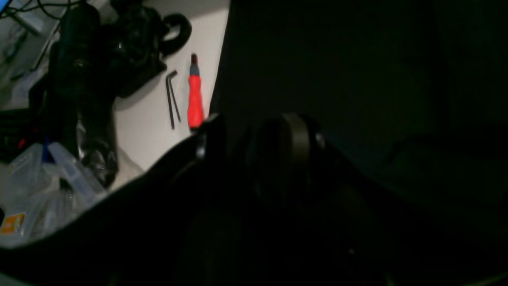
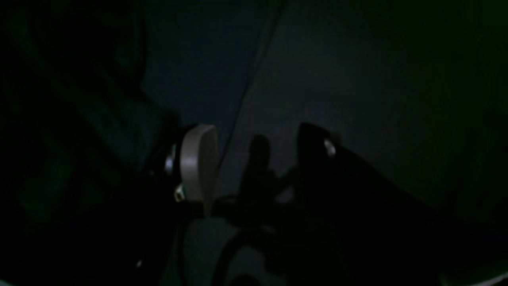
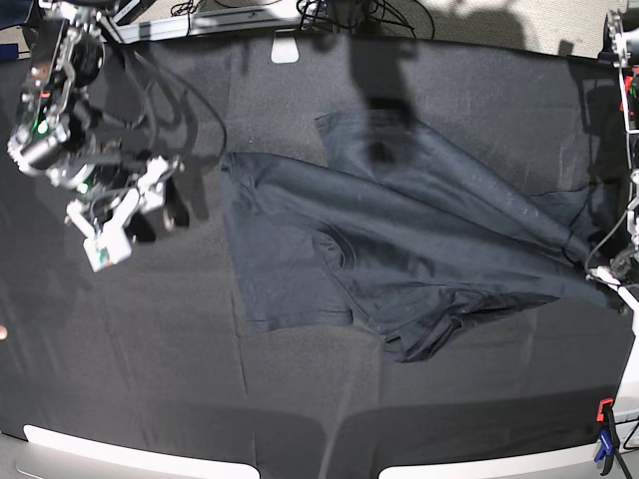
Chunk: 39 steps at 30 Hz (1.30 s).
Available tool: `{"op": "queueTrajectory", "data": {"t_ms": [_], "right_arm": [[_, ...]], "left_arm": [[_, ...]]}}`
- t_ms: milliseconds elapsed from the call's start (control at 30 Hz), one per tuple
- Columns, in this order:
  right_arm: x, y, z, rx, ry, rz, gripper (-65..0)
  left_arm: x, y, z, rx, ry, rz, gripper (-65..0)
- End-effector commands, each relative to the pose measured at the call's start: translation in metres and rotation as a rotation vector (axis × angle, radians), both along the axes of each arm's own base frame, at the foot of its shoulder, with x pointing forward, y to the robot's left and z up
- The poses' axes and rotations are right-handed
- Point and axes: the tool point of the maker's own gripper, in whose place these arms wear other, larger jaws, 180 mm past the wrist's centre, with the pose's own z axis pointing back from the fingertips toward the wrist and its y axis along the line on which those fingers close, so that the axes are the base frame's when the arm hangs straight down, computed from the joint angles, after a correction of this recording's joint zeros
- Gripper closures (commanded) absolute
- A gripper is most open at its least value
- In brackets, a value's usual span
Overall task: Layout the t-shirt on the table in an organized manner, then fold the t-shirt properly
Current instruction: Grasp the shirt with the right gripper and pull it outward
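Observation:
The dark slate-blue t-shirt (image 3: 399,239) lies crumpled and spread across the middle of the black-clothed table (image 3: 150,379). One corner of it is drawn into a tight bunch at the right edge. My left gripper (image 3: 602,273) is there, shut on that bunched cloth. The left wrist view is very dark and shows its fingers (image 1: 293,135) close together over dark fabric. My right gripper (image 3: 135,218) hovers above bare table cloth left of the shirt. In the right wrist view it (image 2: 258,159) is open and empty, with a pale pad (image 2: 198,159) on one side.
Beside the table's right edge, a pale surface holds a red-handled screwdriver (image 1: 195,95), hex keys (image 1: 172,99), black gear (image 1: 119,47) and plastic bags (image 1: 47,186). Red and blue clamps (image 3: 603,429) sit at the front right corner. Cables (image 3: 339,12) run behind the table.

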Motion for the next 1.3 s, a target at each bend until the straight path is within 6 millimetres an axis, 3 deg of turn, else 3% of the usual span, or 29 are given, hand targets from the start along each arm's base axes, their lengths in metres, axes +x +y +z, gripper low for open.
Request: {"op": "queueTrajectory", "data": {"t_ms": [0, 100, 267, 367, 567, 800, 967, 1267], "right_arm": [[0.011, 0.013, 0.022, 0.056, -0.071, 0.038, -32.1], [0.017, 0.050, 0.029, 0.094, -0.067, 0.152, -32.1], [0.022, 0.119, 0.019, 0.048, -0.034, 0.291, -32.0], [0.040, 0.142, 0.012, 0.011, -0.019, 0.245, -32.0], [0.080, 0.169, -0.007, 0.023, 0.085, 0.161, -32.0], [0.090, 0.187, -0.041, -0.013, 0.339, 0.180, -32.0], [0.094, 0.173, -0.064, -0.090, 0.405, 0.122, -32.0], [0.091, 0.181, -0.082, -0.043, 0.435, 0.130, -29.3]], "left_arm": [[0.009, 0.010, 0.026, 0.028, -0.059, 0.007, -21.1], [0.008, 0.009, 0.023, 0.020, -0.045, 0.013, -21.1], [0.008, 0.003, 0.015, -0.047, -0.035, 0.028, -21.1], [0.007, 0.001, 0.011, -0.056, -0.022, 0.033, -21.1], [0.006, 0.002, 0.011, -0.054, -0.018, 0.034, -21.1], [0.006, 0.002, 0.011, -0.054, -0.018, 0.034, -21.1], [0.006, 0.002, 0.010, -0.054, -0.016, 0.034, -21.1], [0.005, 0.002, 0.010, -0.054, -0.015, 0.034, -21.1]]}}
